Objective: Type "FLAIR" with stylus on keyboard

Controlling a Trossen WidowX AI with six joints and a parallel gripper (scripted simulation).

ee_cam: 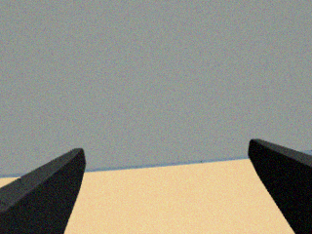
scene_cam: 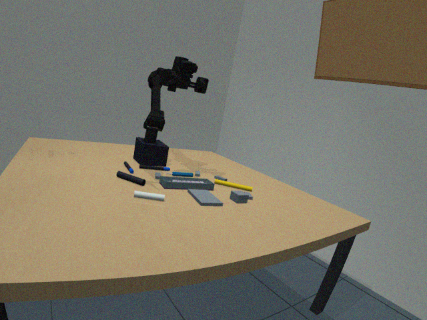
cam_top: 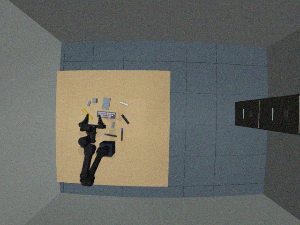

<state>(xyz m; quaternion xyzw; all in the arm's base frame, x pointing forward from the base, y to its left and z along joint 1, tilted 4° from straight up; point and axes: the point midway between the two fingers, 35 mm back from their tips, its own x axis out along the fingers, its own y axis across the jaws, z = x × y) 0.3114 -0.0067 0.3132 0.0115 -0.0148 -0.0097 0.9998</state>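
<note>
The keyboard lies on the desk, with pale keys on a dark base. Several sticks lie around it: a yellow one, a white one, a thick black one, two black ones with blue ends, and a blue one behind the keyboard in the exterior view. I cannot tell which is the stylus. My gripper is wide open and empty, high above the desk and roughly level.
A grey slab lies beside the keyboard. A grey block and several smaller grey pieces lie around. The arm's dark base stands behind the keyboard in the exterior view. The wrist view shows wall and desk edge.
</note>
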